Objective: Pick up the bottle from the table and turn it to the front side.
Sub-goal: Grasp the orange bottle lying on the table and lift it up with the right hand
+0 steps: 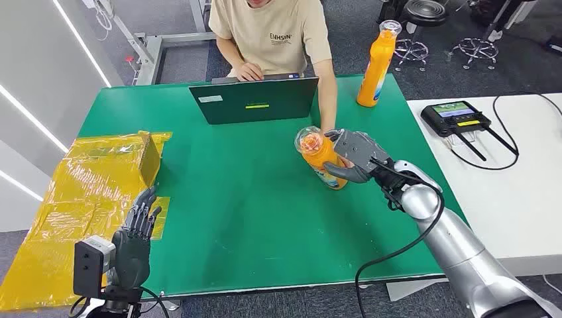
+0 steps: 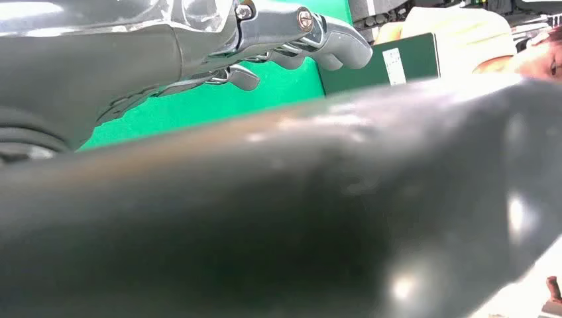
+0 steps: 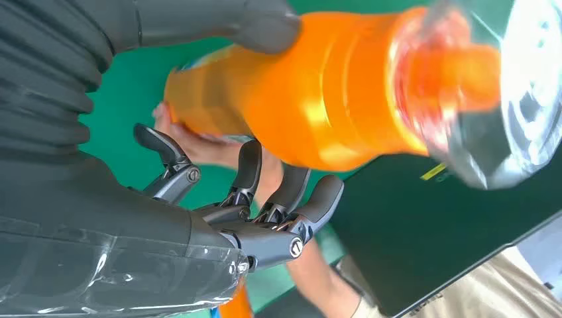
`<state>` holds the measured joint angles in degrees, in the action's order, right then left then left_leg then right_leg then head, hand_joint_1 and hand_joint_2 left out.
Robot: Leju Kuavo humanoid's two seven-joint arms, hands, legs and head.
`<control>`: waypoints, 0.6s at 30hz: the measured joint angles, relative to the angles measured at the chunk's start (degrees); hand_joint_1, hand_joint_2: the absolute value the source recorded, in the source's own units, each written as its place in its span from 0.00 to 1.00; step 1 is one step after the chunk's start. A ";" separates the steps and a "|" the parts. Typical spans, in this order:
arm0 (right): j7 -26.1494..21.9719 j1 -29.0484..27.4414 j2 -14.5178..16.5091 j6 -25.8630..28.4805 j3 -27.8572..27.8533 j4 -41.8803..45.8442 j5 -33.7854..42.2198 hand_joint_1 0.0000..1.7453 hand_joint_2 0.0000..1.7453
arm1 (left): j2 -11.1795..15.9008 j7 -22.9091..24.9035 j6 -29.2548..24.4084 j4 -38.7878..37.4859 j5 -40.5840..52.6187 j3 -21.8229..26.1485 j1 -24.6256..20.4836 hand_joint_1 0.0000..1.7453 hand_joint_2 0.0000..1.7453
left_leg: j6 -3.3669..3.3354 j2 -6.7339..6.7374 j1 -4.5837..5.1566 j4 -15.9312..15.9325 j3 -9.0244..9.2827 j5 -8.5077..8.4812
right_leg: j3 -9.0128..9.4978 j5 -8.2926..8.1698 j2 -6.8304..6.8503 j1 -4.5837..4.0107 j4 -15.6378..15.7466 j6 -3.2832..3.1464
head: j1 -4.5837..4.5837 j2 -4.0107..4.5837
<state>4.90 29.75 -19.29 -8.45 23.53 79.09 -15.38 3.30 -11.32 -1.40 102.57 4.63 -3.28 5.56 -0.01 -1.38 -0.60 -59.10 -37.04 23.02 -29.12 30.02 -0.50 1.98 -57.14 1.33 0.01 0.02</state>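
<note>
An orange bottle [image 1: 323, 159] with a clear cap leans tilted over the green table [image 1: 252, 212], right of the middle. My right hand [image 1: 354, 158] grips its body from the right, the thumb across the front. In the right wrist view the thumb [image 3: 265, 26] presses on the bottle [image 3: 311, 93] and the fingers [image 3: 291, 192] curl on its other side. A person's hand [image 3: 199, 142] touches the bottle near its base. My left hand [image 1: 136, 232] hangs at the table's front left edge, fingers stretched out and holding nothing; the left wrist view shows its fingers [image 2: 331, 40].
The person sits behind a dark open laptop [image 1: 255, 99] at the table's far side. A second orange bottle [image 1: 376, 63] stands at the back right. A yellow plastic-wrapped box [image 1: 136, 156] lies at the left. A controller [image 1: 457, 118] with cables rests on the white table [image 1: 504, 192].
</note>
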 joint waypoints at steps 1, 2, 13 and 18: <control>-0.38 0.21 0.16 -0.29 0.08 -0.08 0.77 1.00 1.00 | 0.00 0.13 0.29 0.00 -0.02 0.00 -0.01 0.00 0.00 | 0.00 0.01 0.00 0.00 0.00 0.00 | -0.01 0.00 -0.01 0.00 0.00 0.00 | 0.00 0.00; -0.72 0.58 0.41 -0.67 0.18 -0.21 1.66 1.00 1.00 | -0.01 0.21 0.58 -0.02 -0.08 -0.02 -0.06 0.00 0.00 | 0.00 0.03 0.00 0.00 -0.01 0.00 | -0.02 0.00 -0.03 0.00 -0.01 0.00 | 0.01 0.00; -2.09 16.55 14.59 -4.26 9.21 -11.15 20.10 0.38 1.00 | -0.85 1.71 1.59 -8.87 -2.17 -4.70 -9.79 0.00 0.00 | 0.15 0.07 -0.05 0.01 0.01 -0.17 | -0.19 -0.07 -0.06 -0.03 -0.23 -0.10 | 0.03 0.00; -1.17 18.14 15.44 -2.71 10.93 -12.76 19.67 0.00 0.75 | -0.77 1.70 1.42 -10.56 -2.37 -5.57 -10.84 0.00 0.00 | 0.13 0.01 -0.04 0.00 -0.08 -0.15 | -0.21 -0.04 -0.01 0.04 -0.20 -0.09 | 0.00 0.00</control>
<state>3.73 47.89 -3.85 -11.16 34.46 66.33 4.28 2.54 -9.63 0.02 92.02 2.26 -8.85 -5.28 0.12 -1.37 -0.64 -59.10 -37.12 22.87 -29.34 29.98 -0.51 2.02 -57.34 1.24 0.01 0.02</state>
